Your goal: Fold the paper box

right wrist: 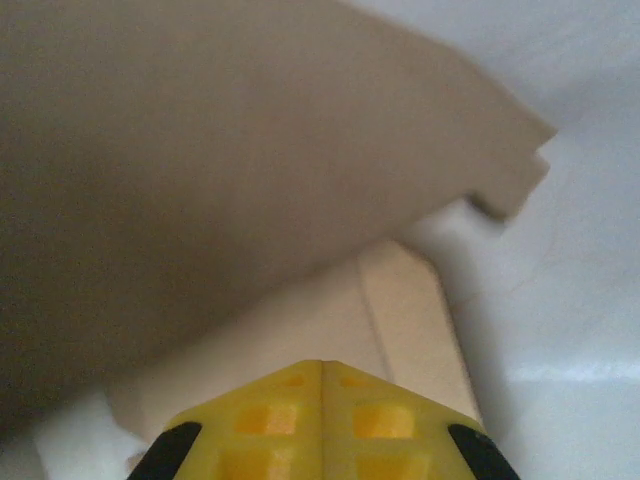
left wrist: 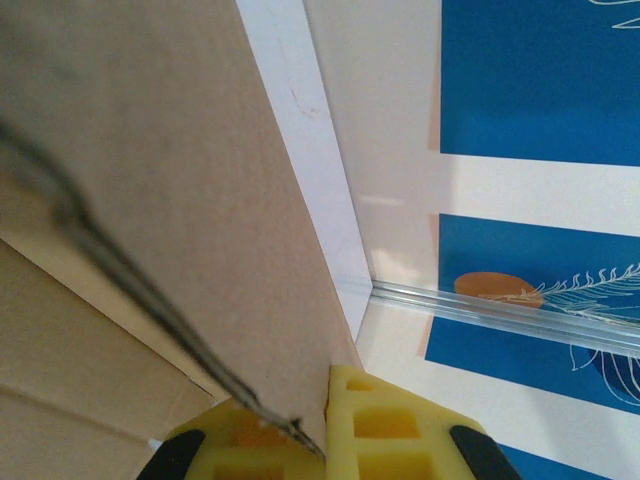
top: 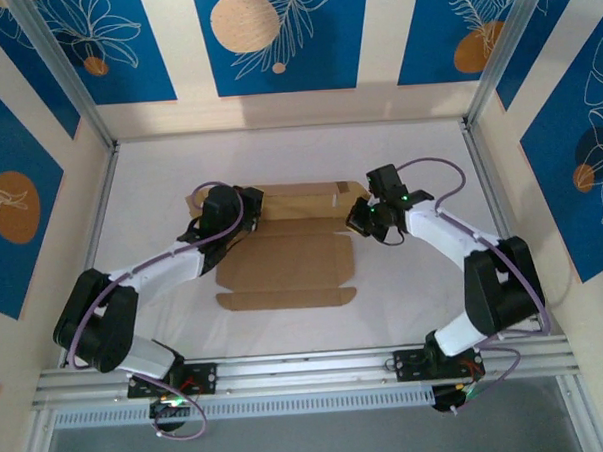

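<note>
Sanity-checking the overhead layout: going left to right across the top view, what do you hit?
left arm → left gripper → box → right gripper → right arm

From above, my left gripper [top: 253, 206] and right gripper [top: 357, 219] hide parts of the box [top: 283, 269] near its far corners. Right wrist view blurs its flap [right wrist: 250, 150].

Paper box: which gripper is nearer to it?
Left. The left gripper pinches a raised panel of the paper box; the right gripper is shut and empty beside its right-end flap.
</note>
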Tool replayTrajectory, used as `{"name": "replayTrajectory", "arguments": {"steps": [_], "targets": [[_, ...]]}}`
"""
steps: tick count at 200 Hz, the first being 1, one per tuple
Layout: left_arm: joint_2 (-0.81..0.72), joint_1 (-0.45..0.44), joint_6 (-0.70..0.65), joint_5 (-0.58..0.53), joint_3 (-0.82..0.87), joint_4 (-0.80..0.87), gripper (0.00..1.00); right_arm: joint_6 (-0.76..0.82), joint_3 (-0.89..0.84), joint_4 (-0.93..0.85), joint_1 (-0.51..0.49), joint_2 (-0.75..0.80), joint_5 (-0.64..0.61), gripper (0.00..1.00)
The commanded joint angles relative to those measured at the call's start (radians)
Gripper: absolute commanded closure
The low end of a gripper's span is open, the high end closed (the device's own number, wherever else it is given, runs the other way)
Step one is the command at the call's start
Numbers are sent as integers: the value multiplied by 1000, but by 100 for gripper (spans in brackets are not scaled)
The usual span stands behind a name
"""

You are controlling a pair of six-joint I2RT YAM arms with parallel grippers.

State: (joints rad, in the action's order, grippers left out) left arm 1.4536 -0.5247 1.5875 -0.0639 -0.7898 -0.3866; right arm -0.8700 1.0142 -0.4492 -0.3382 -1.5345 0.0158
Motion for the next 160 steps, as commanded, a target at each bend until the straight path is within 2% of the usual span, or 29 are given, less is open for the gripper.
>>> {"name": "replayTrajectory", "arguments": {"steps": [1,35,50,96,123,160], "targets": [[-30,-1,-47,-11,-5,63,100,120,124,-47,9,-92,-84,92],[-41,-3,-57,-1,-5,85,100,319,277,-140,14,-234,-77,69],[-39,-2,-57,5,-1,83,100,360,304,-157,17,-277,-74,62],[-43,-4,-60,9,10,83,100,403,301,-155,36,-365,-29,59],[-44,-7,-54,12,20,68,100,397,258,-105,24,-386,3,47],[-45,-9,-41,12,27,60,100,393,254,-98,11,-426,11,42]]}}
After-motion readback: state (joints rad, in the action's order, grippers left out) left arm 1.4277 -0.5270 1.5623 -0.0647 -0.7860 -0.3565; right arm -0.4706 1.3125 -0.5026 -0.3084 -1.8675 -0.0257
